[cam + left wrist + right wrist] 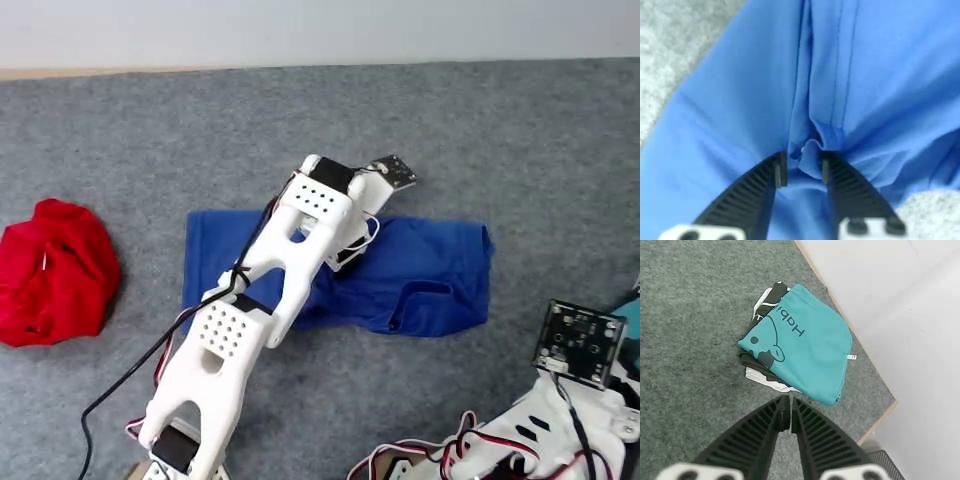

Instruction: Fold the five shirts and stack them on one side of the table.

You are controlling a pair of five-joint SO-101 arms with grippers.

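Observation:
A blue shirt (430,270) lies spread out and partly folded in the middle of the grey table. My left gripper (802,167) is down on it, part open around a puckered ridge of the blue shirt (740,115); in the high view the left arm (300,240) stretches over the shirt's middle. A crumpled red shirt (55,270) sits at the left. A folded teal shirt (800,347) tops a stack of folded shirts (765,377). My right gripper (790,412) hangs above the carpet beside that stack, shut and holding nothing.
The grey carpet surface (480,130) ends at a wooden edge (875,425) just beyond the stack, with pale floor past it. The right arm (575,400) stands at the near right corner. A black cable (130,380) trails along the left arm.

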